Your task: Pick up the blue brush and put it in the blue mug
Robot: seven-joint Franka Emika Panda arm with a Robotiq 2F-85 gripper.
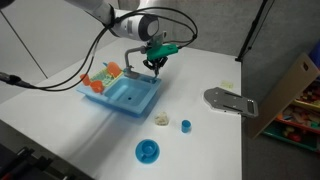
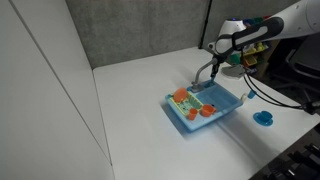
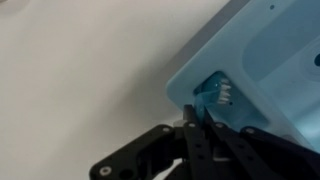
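Gripper (image 3: 192,108) hangs over the far rim of the toy sink (image 1: 128,100). The blue brush (image 3: 215,92) shows just past the fingertips. The fingers look drawn together, but I cannot tell if they pinch it. The blue mug (image 1: 148,151) stands well apart and empty, so the carry and drop remain.
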